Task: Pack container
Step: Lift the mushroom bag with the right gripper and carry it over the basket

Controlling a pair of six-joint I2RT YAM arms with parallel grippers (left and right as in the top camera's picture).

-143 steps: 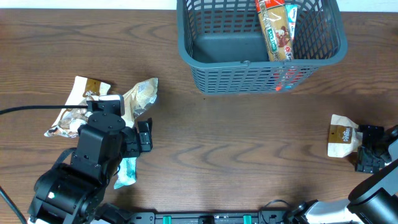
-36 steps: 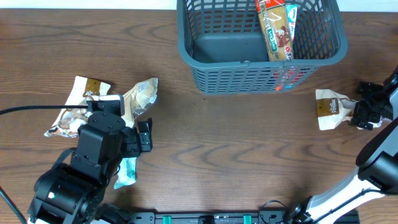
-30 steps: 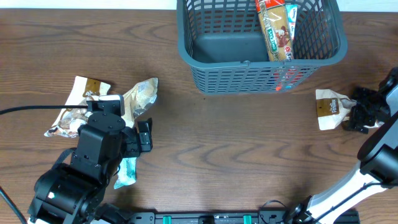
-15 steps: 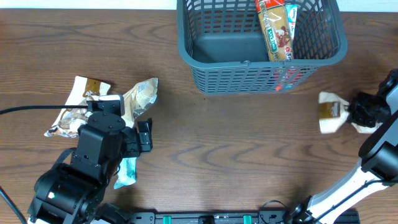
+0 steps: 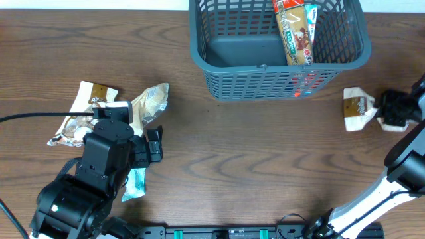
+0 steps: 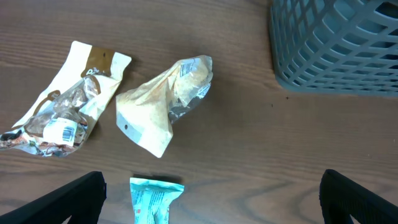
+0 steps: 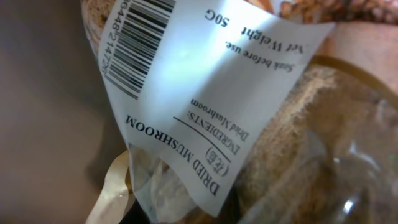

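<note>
Dark wooden table [image 5: 265, 159], right gripper [image 5: 382, 111] clenched on a dried mushroom packet [image 5: 358, 109], near the container [image 5: 262, 68] and right of it, nothing between, left gripper [image 5: 154, 145] spread open beside a beige pouch [image 6: 165, 106] and a teal packet [image 6: 152, 199], container at the table's far edge, upright, long axis left to right, bar packets [image 5: 295, 33] inside.

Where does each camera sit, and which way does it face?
Overhead: above the table, facing down; shows basket, left arm, right gripper holding the mushroom packet.
Left wrist: on the left arm, facing down at snack packets and basket corner; left gripper fingers at bottom corners.
Right wrist: close against the mushroom packet's label; no fingers visible.
Shared: overhead and left wrist show basket and snack packets.
</note>
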